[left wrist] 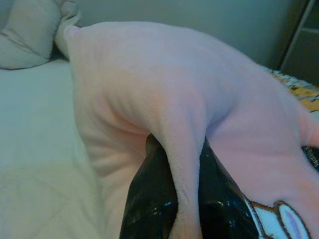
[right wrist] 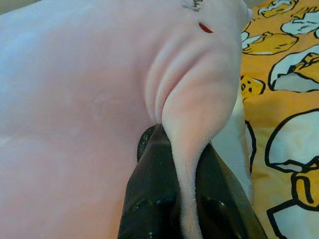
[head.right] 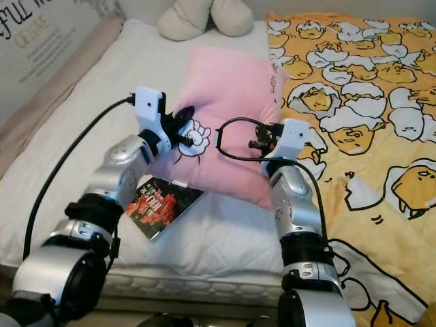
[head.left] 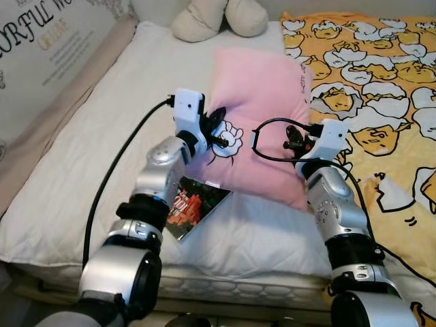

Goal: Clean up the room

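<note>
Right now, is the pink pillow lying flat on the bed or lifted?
Lifted and tilted: the left hand and right hand each pinch a fold of the pink pillow, its lower edge raised above the white mattress.

The bed (head.left: 82,170) wears a white cover, with an orange cartoon-print blanket (head.left: 381,88) spread over its right side. A beige plush toy (head.left: 218,17) sits at the far edge, a pink pillow (head.left: 262,95) mid-bed, and a dark book (head.left: 194,204) near the front edge.
</note>
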You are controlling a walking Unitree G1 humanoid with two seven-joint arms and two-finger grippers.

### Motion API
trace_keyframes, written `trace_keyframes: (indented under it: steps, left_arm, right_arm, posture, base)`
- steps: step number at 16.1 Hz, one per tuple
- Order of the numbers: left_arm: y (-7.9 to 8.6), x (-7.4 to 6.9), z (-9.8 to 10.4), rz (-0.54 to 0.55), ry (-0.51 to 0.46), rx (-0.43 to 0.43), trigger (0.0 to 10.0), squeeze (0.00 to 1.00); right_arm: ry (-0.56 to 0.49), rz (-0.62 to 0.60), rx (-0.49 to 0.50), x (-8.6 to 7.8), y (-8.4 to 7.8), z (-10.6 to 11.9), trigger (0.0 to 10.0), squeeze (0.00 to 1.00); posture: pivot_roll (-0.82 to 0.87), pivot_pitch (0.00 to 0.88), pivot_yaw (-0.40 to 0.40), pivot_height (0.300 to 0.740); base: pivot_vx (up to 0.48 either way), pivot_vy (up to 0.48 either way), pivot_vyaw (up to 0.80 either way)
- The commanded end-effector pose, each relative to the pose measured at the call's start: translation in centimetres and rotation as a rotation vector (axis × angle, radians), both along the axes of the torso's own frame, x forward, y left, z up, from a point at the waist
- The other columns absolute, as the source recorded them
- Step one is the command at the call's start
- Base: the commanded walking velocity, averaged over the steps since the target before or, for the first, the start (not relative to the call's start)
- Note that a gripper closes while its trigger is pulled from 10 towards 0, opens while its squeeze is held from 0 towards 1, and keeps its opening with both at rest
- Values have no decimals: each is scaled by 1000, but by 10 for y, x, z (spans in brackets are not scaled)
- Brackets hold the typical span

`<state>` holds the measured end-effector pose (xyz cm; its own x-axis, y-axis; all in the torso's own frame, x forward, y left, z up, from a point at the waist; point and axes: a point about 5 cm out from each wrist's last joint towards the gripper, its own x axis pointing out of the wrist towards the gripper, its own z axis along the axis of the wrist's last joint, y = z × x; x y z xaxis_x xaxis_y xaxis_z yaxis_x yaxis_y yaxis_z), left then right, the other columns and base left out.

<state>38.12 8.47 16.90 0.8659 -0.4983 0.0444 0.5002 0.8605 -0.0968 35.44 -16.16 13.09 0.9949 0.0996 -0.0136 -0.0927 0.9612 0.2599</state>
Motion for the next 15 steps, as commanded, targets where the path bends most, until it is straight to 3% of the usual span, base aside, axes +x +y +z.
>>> trace_keyframes:
  steps: [1, 5, 9, 15]
  left_arm:
    - [13, 1, 8, 76, -61, -8, 10000, 0]
    - [14, -3, -5, 112, -33, 11, 10000, 0]
    - [24, 0, -3, 188, -45, 27, 10000, 0]
    - [23, 1, -2, 218, -55, 51, 10000, 0]
  right_arm:
    - [-29, -54, -32, -2, -10, 5, 10000, 0]
    - [-8, -48, -53, -5, -9, -2, 10000, 0]
    - [3, -43, -66, -6, -8, -6, 10000, 0]
    - [8, -49, -77, -4, -11, -6, 10000, 0]
  posture:
    - [-162, 0, 88, 740]
    - [-160, 0, 84, 740]
    - [-161, 0, 83, 740]
    - [-158, 0, 82, 740]
  base:
    - [0, 472, 0]
    - [0, 479, 0]
    - [0, 480, 0]
    - [0, 480, 0]
